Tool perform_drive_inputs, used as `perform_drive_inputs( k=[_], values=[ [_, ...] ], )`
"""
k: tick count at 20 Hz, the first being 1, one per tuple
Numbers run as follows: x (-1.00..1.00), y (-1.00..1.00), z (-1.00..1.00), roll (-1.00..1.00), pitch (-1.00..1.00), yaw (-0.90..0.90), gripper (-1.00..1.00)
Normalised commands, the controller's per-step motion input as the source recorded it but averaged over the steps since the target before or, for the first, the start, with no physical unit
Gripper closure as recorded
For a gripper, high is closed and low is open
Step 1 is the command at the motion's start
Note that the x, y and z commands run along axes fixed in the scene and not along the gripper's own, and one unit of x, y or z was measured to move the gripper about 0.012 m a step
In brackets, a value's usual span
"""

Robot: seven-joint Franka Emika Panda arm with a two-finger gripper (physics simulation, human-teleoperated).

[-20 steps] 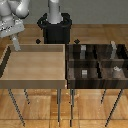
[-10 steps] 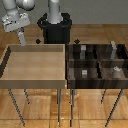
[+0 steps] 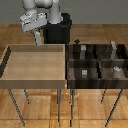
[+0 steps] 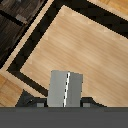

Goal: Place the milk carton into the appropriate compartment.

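Gripper (image 3: 37, 39), pinching the milk carton (image 4: 65, 88), has moved toward the exterior view's right, above the light bin (image 3: 35, 80), starting the carry.

Pale grey milk carton (image 4: 66, 88), light tan bin (image 3: 35, 62), dark-brown tray (image 3: 95, 62)

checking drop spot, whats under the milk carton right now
In the wrist view, the milk carton, held in the gripper, hangs over the light wooden bin, whose floor looks bare. The patch directly beneath the carton is hidden.
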Motion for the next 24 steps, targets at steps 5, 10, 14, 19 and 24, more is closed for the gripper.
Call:
perform_drive_inputs(
  k=[5, 10, 14, 19, 24],
  values=[
    [0.00, 1.00, 0.00, 0.00, 0.00, 0.00, 1.00],
    [0.00, 1.00, 0.00, 0.00, 0.00, 0.00, 1.00],
    [0.00, 1.00, 0.00, 0.00, 0.00, 0.00, 1.00],
    [0.00, 1.00, 0.00, 0.00, 0.00, 0.00, 1.00],
    [0.00, 1.00, 0.00, 0.00, 0.00, 0.00, 1.00]
  ],
)
